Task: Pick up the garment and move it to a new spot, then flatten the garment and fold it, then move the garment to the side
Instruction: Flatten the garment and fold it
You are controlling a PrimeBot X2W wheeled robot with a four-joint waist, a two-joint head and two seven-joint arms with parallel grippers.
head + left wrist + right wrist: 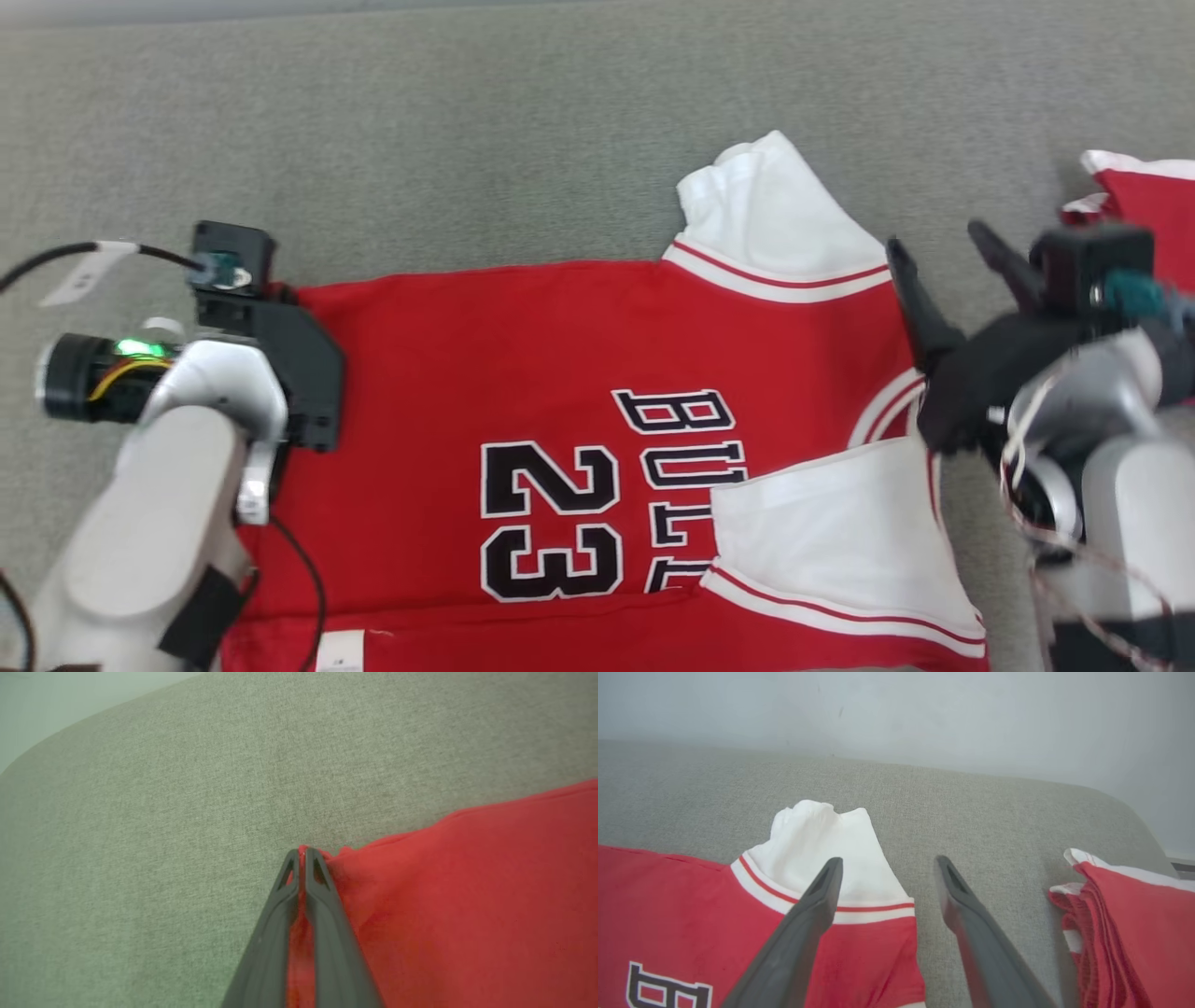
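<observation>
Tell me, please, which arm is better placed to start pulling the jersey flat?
Left. The left gripper is shut on the jersey at its red edge, while the right gripper hangs open near the white sleeve, holding nothing.

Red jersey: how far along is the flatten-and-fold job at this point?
Done: the jersey lies spread flat, one white sleeve folded in. In hand: left gripper fingers shut on its hem corner; right gripper open by the shoulder. Left: the far sleeve, body folds, moving it aside.
</observation>
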